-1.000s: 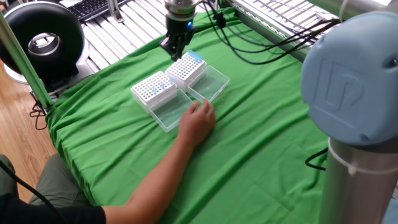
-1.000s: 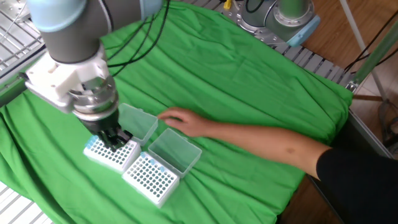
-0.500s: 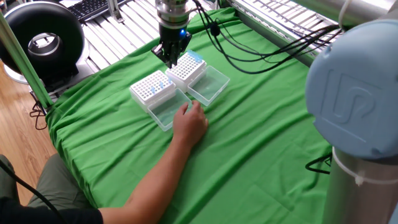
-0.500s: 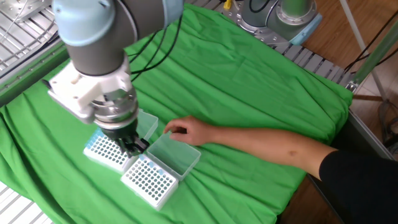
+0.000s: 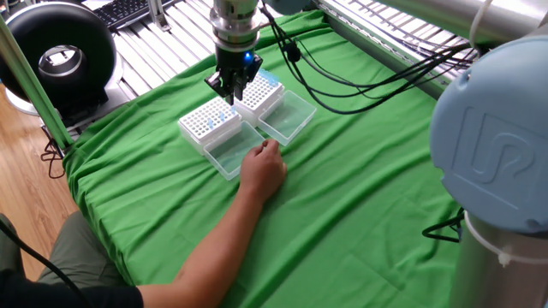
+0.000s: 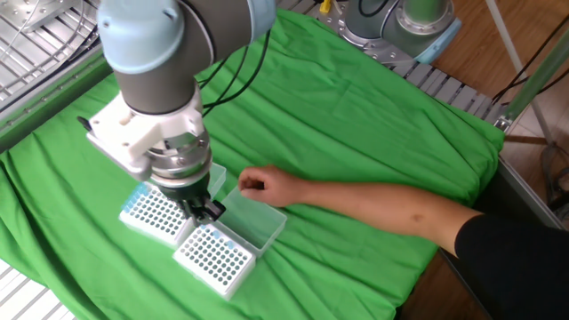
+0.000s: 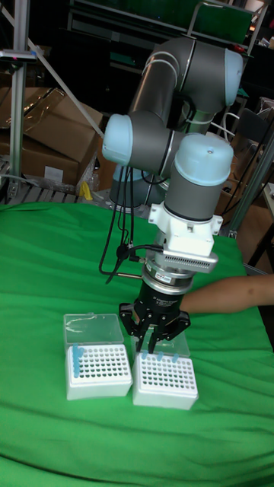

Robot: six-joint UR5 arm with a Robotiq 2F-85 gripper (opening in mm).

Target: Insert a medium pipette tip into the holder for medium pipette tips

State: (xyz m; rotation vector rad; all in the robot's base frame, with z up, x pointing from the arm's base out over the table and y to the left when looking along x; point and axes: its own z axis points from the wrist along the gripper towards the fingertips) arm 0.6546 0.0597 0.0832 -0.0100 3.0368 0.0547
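Observation:
Two white racks stand side by side on the green cloth. The one on the right in the tall fixed view is the holder for medium pipette tips (image 5: 208,124) (image 6: 212,259) (image 7: 164,380), with a few blue tips in its grid. My gripper (image 5: 229,96) (image 6: 206,213) (image 7: 152,347) hangs just above the holder's back edge, by the gap between the racks. Its fingers are a little apart with nothing between them. The other rack (image 5: 258,92) (image 6: 154,214) (image 7: 97,370) lies beside it.
A person's hand (image 5: 261,168) (image 6: 258,185) rests on the holder's open clear lid (image 5: 228,154) (image 6: 255,220), the forearm reaching across the cloth. The other rack's clear lid (image 5: 289,116) (image 7: 93,329) lies open behind it. Cables trail from the arm over the cloth's far side.
My gripper has moved from over the other rack across to the back edge of the medium tip holder. The person's hand has shifted slightly along the clear lid.

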